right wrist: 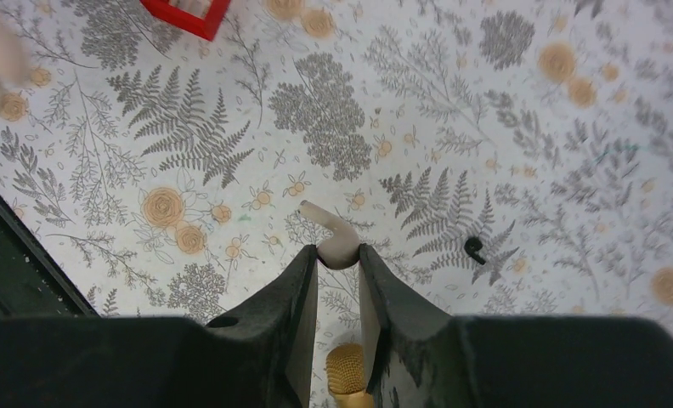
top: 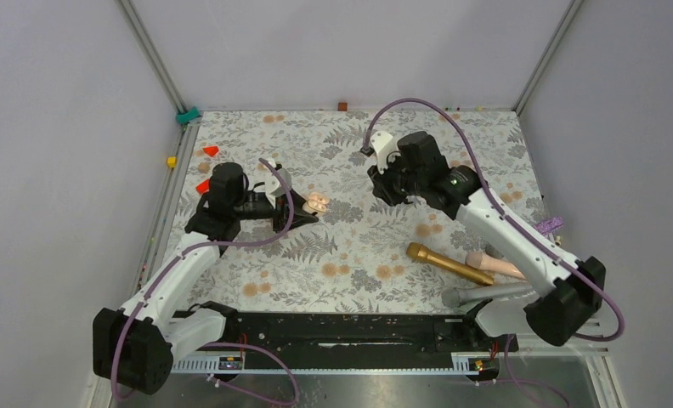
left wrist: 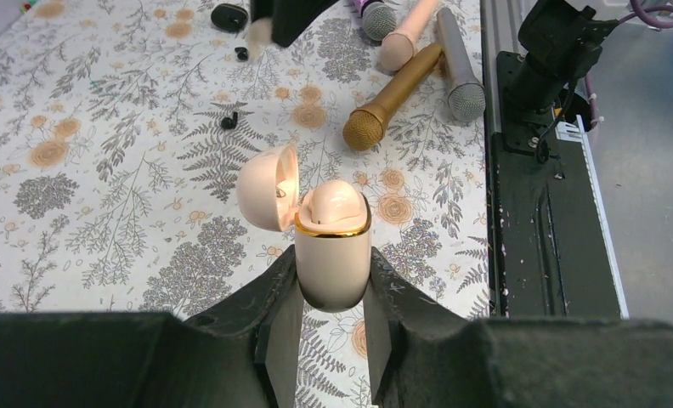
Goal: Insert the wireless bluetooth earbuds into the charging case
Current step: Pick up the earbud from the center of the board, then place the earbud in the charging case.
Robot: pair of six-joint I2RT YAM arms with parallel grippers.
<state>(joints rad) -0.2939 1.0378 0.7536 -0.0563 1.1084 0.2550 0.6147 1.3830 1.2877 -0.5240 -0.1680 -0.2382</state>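
Observation:
My left gripper (left wrist: 333,319) is shut on the lower body of the charging case (left wrist: 333,251), a pale pink shell with a gold rim and its lid hinged open to the left; from above the case (top: 319,202) is left of centre. My right gripper (right wrist: 338,255) is shut on a pale whitish earbud (right wrist: 335,242), its stem sticking out up-left, held above the floral mat. From above, the right gripper (top: 390,192) hangs to the right of the case. A black earbud (right wrist: 475,248) lies on the mat nearby; two black earbuds (left wrist: 229,121) (left wrist: 241,53) show in the left wrist view.
A gold microphone (top: 449,263), a pink one (top: 494,265) and a grey one (top: 486,295) lie at the right front. Orange-red triangular bits (top: 210,150) sit at the left. A red box (right wrist: 184,13) edges the right wrist view. A black rail (top: 350,333) runs along the near edge.

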